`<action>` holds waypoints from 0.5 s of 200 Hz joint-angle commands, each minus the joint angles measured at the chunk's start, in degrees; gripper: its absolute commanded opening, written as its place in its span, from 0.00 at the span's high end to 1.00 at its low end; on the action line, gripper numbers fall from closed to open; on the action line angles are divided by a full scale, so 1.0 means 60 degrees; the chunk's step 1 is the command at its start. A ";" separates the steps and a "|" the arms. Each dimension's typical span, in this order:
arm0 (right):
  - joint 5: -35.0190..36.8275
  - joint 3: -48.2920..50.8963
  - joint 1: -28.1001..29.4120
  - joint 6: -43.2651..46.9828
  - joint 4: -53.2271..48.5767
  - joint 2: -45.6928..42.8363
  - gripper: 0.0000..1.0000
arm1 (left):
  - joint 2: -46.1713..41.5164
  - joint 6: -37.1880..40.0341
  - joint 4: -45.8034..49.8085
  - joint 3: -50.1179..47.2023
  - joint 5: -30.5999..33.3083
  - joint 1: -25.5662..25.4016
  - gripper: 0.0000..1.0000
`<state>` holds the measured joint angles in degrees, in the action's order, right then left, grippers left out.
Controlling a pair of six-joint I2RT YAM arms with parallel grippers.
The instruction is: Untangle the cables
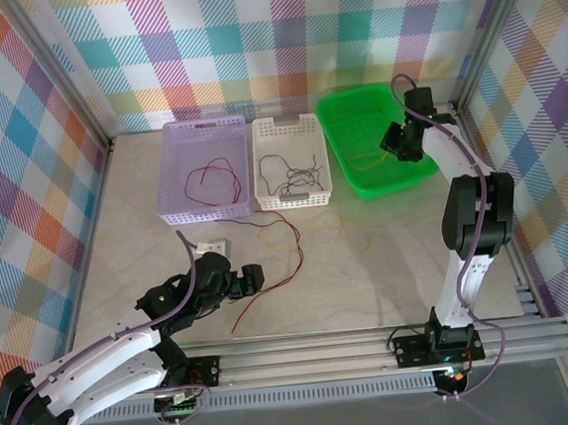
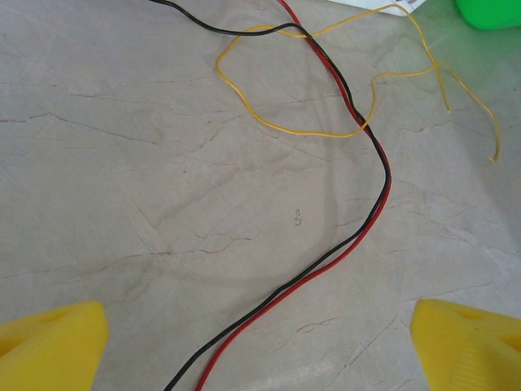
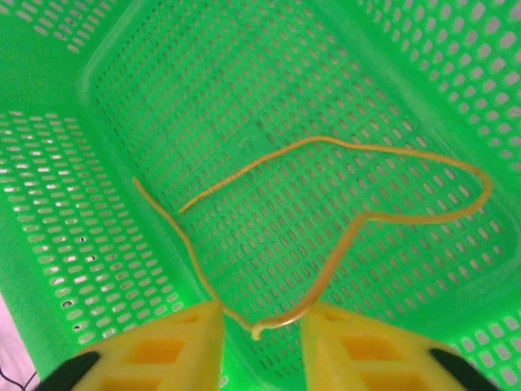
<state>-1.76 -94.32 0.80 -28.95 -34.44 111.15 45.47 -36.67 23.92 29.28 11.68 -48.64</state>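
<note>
Yellow fingers (image 3: 187, 342) of R gripper (image 3: 262, 326) stand narrowly apart. The bend of an orange-yellow cable (image 3: 366, 218) sits in the gap betw. them, thinner than the gap and apparently not pinched. Rest of that cable lies ahead of the tips on the floor of the green tray (image 3: 106, 244), directly under the pincer.

L gripper (image 2: 256, 326): jaws at full spread, nothing held, low over the table (image 2: 122, 163). Red cable (image 2: 389, 179) and black cable (image 2: 203, 24) run side by side from betw. the fingers to well ahead. At the far end of that run a yellow cable (image 2: 277, 126) loops across both. All three are loose on the table.

From above, the lilac tray (image 1: 177, 182) and white tray (image 1: 262, 165), well ahead of the L gripper, hold a red and a black cable resp.

Risks, as judged:
- R: the bend may snag a fingertip when the arm lifts, dragging the cable back out over the tray wall. Cause: gap too narrow.
- L: closing here takes red and black together. Pulling both would tighten the yellow crossing instead of freeing it.
- L: wires are fine and flat on the table, so the tips may scrape the table or miss.
</note>
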 commanded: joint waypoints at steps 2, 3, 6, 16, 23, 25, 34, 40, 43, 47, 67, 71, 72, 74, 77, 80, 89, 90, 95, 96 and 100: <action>-0.0242 -0.0218 -0.0031 -0.0009 -0.0069 -0.0654 0.63 | -0.0150 -0.0143 0.0222 -0.0047 0.0138 -0.0117 0.05; -0.0245 -0.0217 -0.0038 -0.0016 -0.0058 -0.0662 0.62 | -0.0151 -0.0144 0.0227 -0.0046 0.0143 -0.0121 0.05; -0.0267 -0.0219 -0.0031 -0.0021 -0.0067 -0.0688 0.61 | -0.0145 -0.0144 0.0229 -0.0035 0.0138 -0.0117 0.05; -0.0338 -0.0232 -0.0040 -0.0024 -0.0087 -0.0799 0.59 | -0.0186 -0.0150 0.0272 -0.0013 0.0148 -0.0136 0.05; -0.0403 -0.0210 -0.0031 -0.0048 -0.0058 -0.0937 0.57 | -0.0209 -0.0158 0.0294 -0.0002 0.0150 -0.0126 0.05; -0.0426 -0.0197 -0.0034 -0.0063 -0.0050 -0.0967 0.56 | -0.0221 -0.0159 0.0291 -0.0002 0.0156 -0.0129 0.05; -0.0527 -0.0127 -0.0038 -0.0124 0.0014 -0.1146 0.52 | -0.0261 -0.0158 0.0331 0.0013 0.0170 -0.0131 0.05; -0.0606 -0.0077 -0.0031 -0.0168 0.0068 -0.1284 0.50 | -0.0269 -0.0159 0.0339 0.0013 0.0188 -0.0137 0.05; -0.0645 -0.0047 -0.0030 -0.0190 0.0090 -0.1352 0.50 | -0.0280 -0.0170 0.0353 0.0013 0.0180 -0.0127 0.05; -0.0703 -0.0014 -0.0030 -0.0224 0.0137 -0.1437 0.49 | -0.0284 -0.0173 0.0362 0.0009 0.0184 -0.0149 0.05; -0.0956 0.0179 -0.0030 -0.0367 0.0256 -0.1882 0.44 | -0.0357 -0.0218 0.0394 0.0013 0.0198 -0.0170 0.05; -0.0999 0.0238 -0.0035 -0.0388 0.0299 -0.1983 0.43 | -0.0364 -0.0243 0.0404 0.0006 0.0199 -0.0169 0.05; -0.1012 0.0252 -0.0033 -0.0389 0.0309 -0.2007 0.43 | -0.0368 -0.0237 0.0406 0.0002 0.0195 -0.0177 0.05; -0.1040 0.0281 -0.0035 -0.0390 0.0331 -0.2062 0.42 | -0.0371 -0.0244 0.0414 -0.0001 0.0204 -0.0182 0.05; -0.1069 0.0325 -0.0031 -0.0417 0.0357 -0.2140 0.41 | -0.0383 -0.0257 0.0428 -0.0002 0.0208 -0.0191 0.05; -0.1100 0.0382 -0.0030 -0.0443 0.0375 -0.2223 0.41 | -0.0393 -0.0268 0.0439 -0.0002 0.0206 -0.0194 0.05; -0.1214 0.0560 -0.0030 -0.0500 0.0499 -0.2487 0.39 | -0.0430 -0.0280 0.0450 -0.0030 0.0221 -0.0225 0.05; -0.1230 0.0589 -0.0030 -0.0503 0.0504 -0.2523 0.38 | -0.0438 -0.0285 0.0458 -0.0031 0.0221 -0.0219 0.05; -0.1310 0.0715 -0.0030 -0.0531 0.0591 -0.2686 0.37 | -0.0459 -0.0299 0.0452 -0.0056 0.0240 -0.0234 0.05; -0.1336 0.0747 -0.0038 -0.0541 0.0609 -0.2718 0.37 | -0.0467 -0.0295 0.0466 -0.0058 0.0238 -0.0231 0.05; -0.1436 0.0867 -0.0031 -0.0575 0.0688 -0.2833 0.36 | -0.0493 -0.0311 0.0467 -0.0067 0.0249 -0.0228 0.05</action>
<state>-6.74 -92.42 0.80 -31.03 -32.51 98.63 43.72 -37.34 25.56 29.28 11.70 -49.01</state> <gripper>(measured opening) 0.620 0.949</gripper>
